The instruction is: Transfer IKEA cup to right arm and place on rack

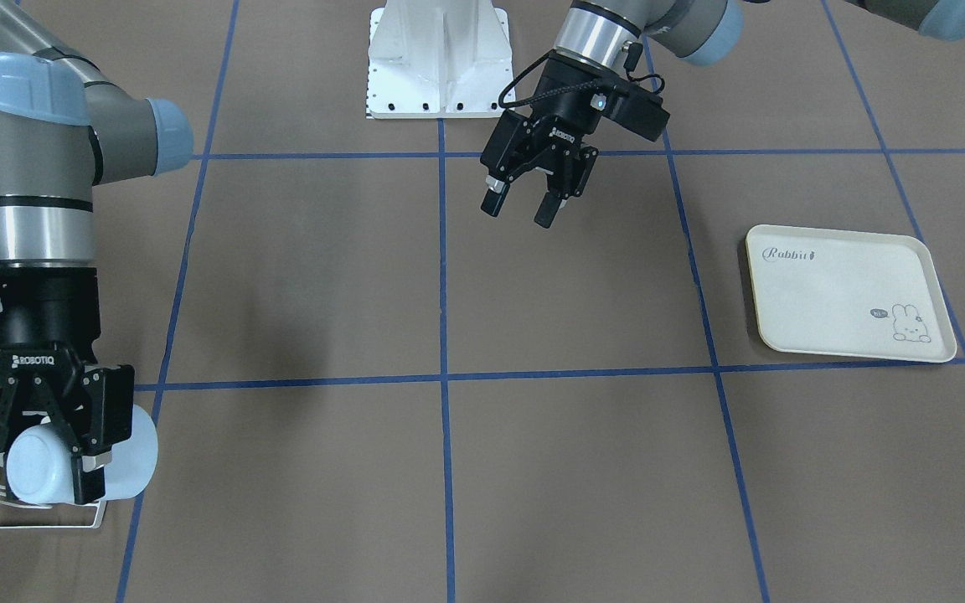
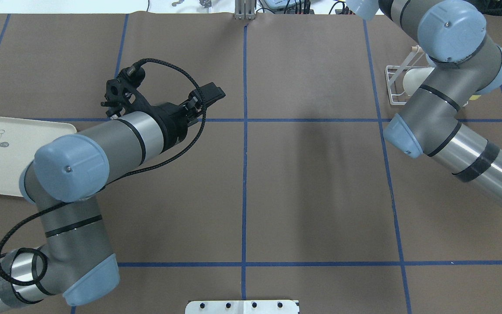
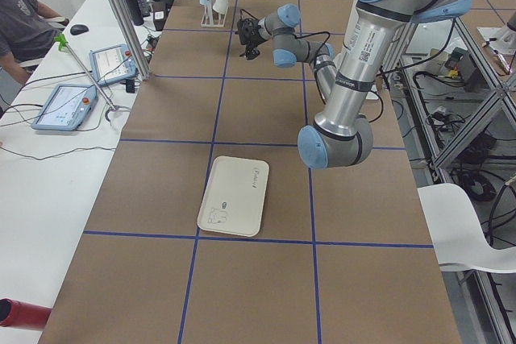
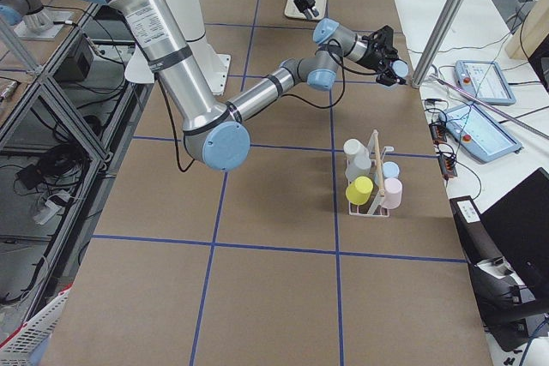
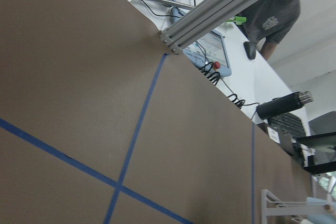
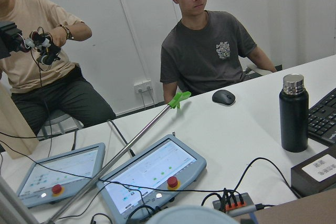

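You have the pale blue IKEA cup [image 1: 34, 469] clamped on its side between the fingers of the right gripper [image 1: 45, 456]. In the front-facing view it hangs at about 8 o'clock, overlapping the white wire rack [image 1: 72, 525]. The side views show it held up off the bench [image 1: 583, 469], above the rack and not touching it. The rack already carries other cups, among them a yellow cup [image 4: 358, 190] and a pink cup [image 4: 392, 193] on either side of its wooden dowel. Your left gripper [image 1: 518, 211] hovers at about 12 o'clock in the front-facing view, near the white base plate [image 1: 439, 59], its fingers spread with nothing between them. The cream rabbit tray [image 1: 826, 293] lies flat at 3 o'clock, well apart from both grippers.
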Robot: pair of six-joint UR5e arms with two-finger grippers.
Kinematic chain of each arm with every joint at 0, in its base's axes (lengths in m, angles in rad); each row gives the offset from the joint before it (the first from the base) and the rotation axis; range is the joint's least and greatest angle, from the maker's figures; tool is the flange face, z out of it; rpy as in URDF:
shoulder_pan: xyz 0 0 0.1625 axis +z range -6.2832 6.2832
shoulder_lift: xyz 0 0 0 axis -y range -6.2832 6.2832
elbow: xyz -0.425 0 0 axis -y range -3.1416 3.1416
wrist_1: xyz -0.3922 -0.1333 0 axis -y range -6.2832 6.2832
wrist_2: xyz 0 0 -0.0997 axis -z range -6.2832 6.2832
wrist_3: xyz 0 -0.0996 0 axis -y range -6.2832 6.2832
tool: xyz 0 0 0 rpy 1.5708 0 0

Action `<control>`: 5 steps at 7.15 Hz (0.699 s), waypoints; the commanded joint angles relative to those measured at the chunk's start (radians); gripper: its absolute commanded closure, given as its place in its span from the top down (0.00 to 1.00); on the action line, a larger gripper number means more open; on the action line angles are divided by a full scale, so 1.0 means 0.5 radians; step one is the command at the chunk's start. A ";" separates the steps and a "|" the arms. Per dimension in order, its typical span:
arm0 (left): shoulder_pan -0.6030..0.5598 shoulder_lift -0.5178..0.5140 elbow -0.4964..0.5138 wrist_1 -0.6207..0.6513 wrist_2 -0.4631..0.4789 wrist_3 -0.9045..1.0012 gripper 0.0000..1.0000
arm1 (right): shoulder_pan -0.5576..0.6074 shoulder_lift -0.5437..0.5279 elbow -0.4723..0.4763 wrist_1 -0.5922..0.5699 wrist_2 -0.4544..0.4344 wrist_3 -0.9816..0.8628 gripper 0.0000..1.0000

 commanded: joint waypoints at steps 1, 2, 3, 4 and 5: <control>-0.158 0.000 -0.064 0.349 -0.215 0.215 1.00 | 0.075 0.005 -0.100 -0.064 -0.004 -0.204 0.00; -0.240 0.012 -0.106 0.544 -0.341 0.395 1.00 | 0.133 0.006 -0.179 -0.058 -0.004 -0.241 0.00; -0.354 0.019 -0.189 0.789 -0.452 0.670 1.00 | 0.174 0.006 -0.247 -0.051 -0.004 -0.287 0.00; -0.485 0.022 -0.199 0.913 -0.605 0.849 1.00 | 0.180 0.006 -0.293 -0.042 -0.001 -0.294 0.00; -0.620 0.064 -0.196 1.005 -0.767 1.100 1.00 | 0.189 0.006 -0.333 -0.042 -0.004 -0.294 0.00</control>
